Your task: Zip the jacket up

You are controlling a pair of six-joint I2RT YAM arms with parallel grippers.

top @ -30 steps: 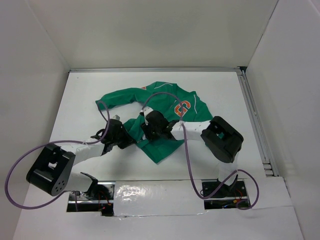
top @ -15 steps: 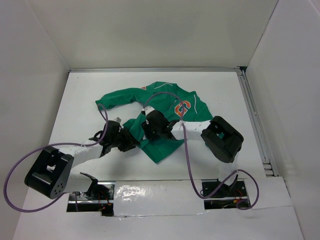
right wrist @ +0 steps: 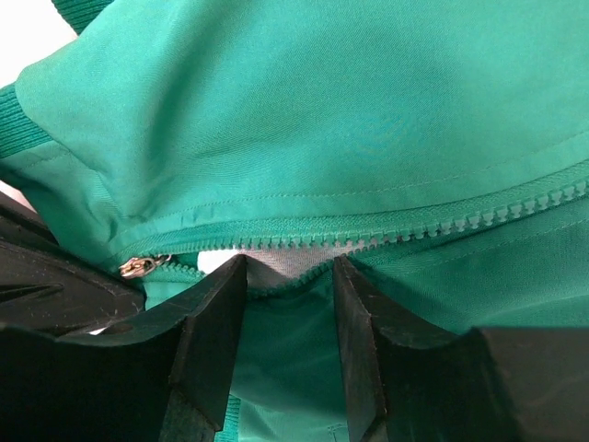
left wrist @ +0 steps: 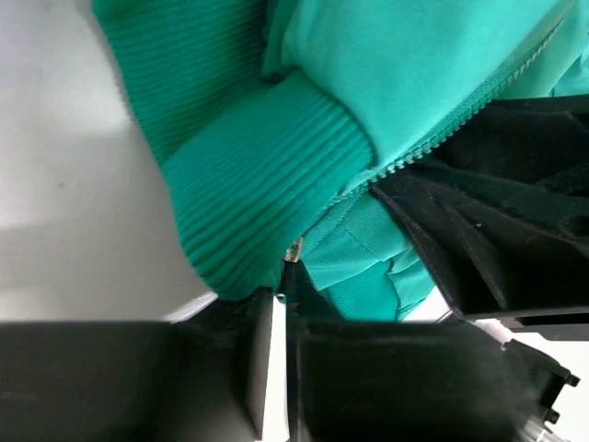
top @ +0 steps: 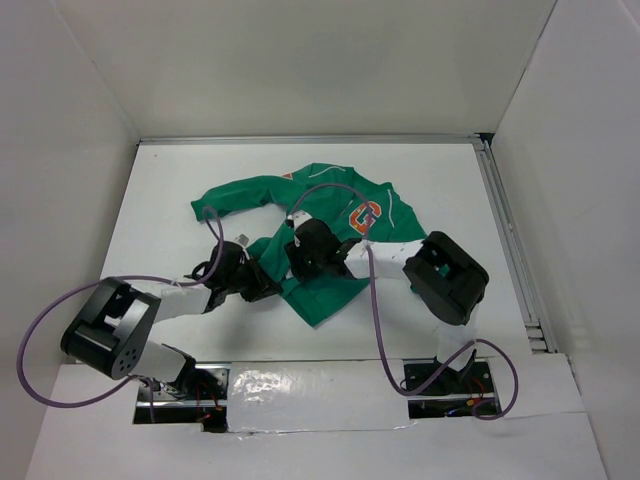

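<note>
The jacket (top: pixel 330 215) lies crumpled in the middle of the surface (top: pixel 440 180), and its zipper (right wrist: pixel 414 230) is not closed. The left pincer (left wrist: pixel 281 299) is shut to a thin slit at the ribbed hem (left wrist: pixel 267 184) and seems to hold the zipper pull. The right pincer (right wrist: pixel 287 276) has its fingers a little apart with a cloth fold between; I cannot tell if it pinches. The slider (right wrist: pixel 138 267) sits beside it, not inside. Pulling here may drag cloth into the teeth, or the pull may slip out.
</note>
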